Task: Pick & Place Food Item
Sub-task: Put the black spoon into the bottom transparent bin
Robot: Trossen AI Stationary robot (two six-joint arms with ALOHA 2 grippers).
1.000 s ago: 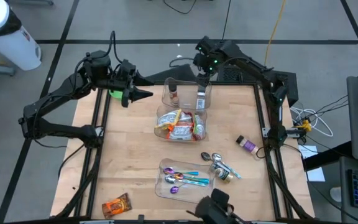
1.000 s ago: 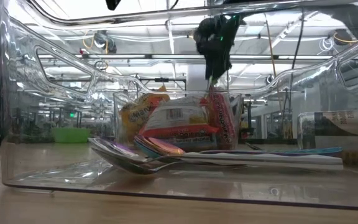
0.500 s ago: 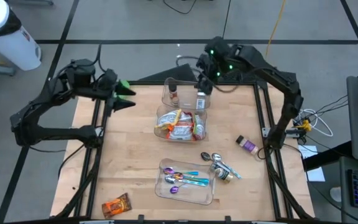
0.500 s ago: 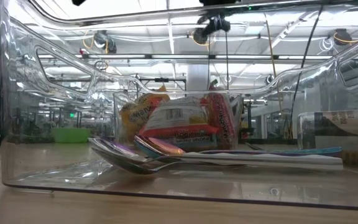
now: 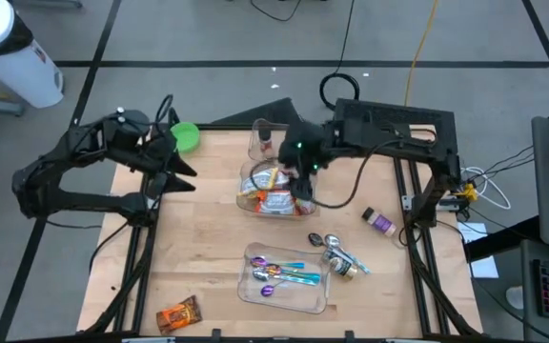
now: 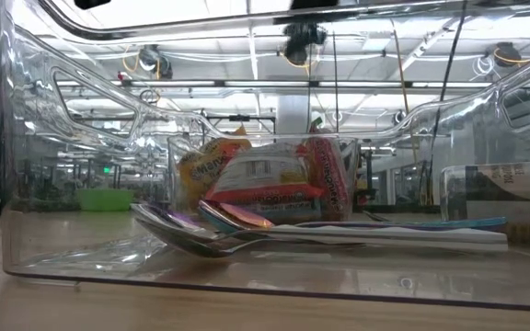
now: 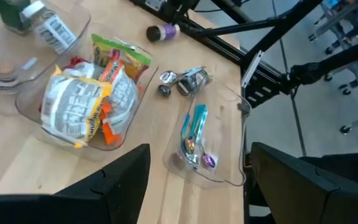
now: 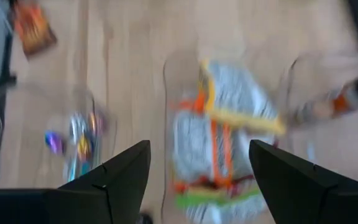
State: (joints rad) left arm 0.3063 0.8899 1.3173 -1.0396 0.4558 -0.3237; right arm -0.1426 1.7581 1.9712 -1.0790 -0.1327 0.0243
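A: High view: right gripper [image 5: 301,186] hangs over the middle tub of snack packets [image 5: 276,191] near the table's far edge. Fingers spread wide, nothing between them.

B: Left one?

A: Left gripper [image 5: 181,175] waits at the table's far left corner, just beside the green bowl [image 5: 185,136]. Also wide open, empty.

B: So which step?

A: My read: the approach before a pick. One stray orange snack packet [image 5: 178,313] lies at the near left corner, well apart from the tub, but the right arm isn't near it.

B: Next move?

A: Either drop straight into the tub and close on one packet without snagging its neighbours, or cross to the stray. Can't tell which is meant. The spoon tray [image 5: 284,278] sits at the near middle and the spice jar [image 5: 380,222] near the right side, clear of both paths.
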